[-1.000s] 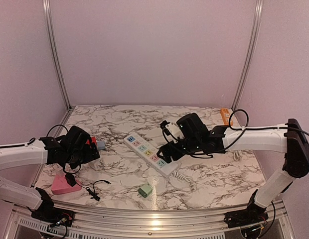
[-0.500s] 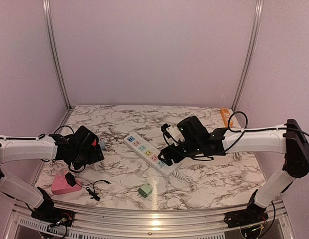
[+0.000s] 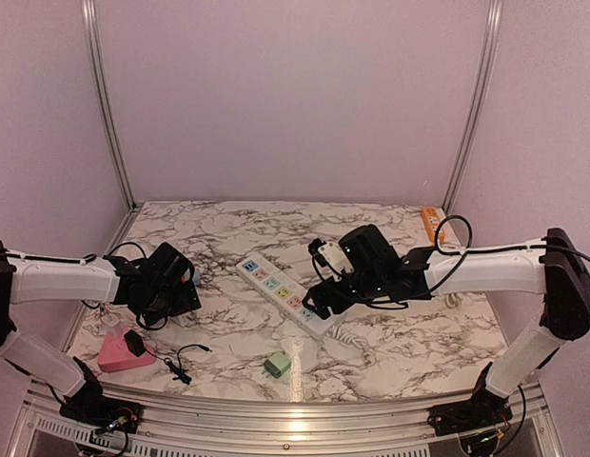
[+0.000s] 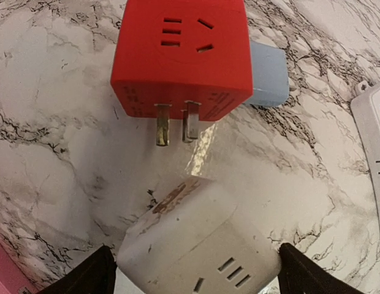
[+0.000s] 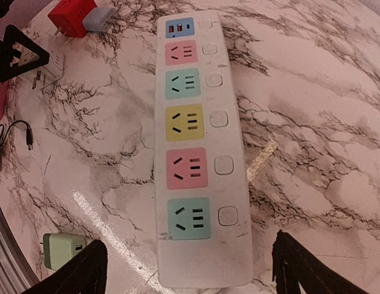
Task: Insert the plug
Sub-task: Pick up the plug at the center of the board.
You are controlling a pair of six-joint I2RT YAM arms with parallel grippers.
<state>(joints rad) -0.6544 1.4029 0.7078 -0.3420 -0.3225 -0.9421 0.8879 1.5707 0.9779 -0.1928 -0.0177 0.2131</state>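
Note:
My left gripper (image 4: 199,272) is starting to close on a white cube plug (image 4: 196,245), one finger on each side. In the right wrist view the plug (image 5: 48,64) shows its metal prongs. A red cube plug (image 4: 181,55) with two prongs lies just ahead of it, a blue-grey adapter (image 4: 266,73) against its side. The white power strip (image 3: 285,293) with coloured sockets lies mid-table. My right gripper (image 5: 190,269) is open and empty, its fingers either side of the strip's near end (image 5: 196,245).
A pink box (image 3: 119,350) with a black adapter (image 3: 134,341) on it and a black cable (image 3: 186,362) lie at front left. A green adapter (image 3: 276,364) sits near the front edge. The strip's white cord (image 3: 357,343) trails right. An orange item (image 3: 430,221) lies at back right.
My left gripper has moved down, with the white plug between its open fingers. My right gripper has settled slightly lower over the strip's near end.

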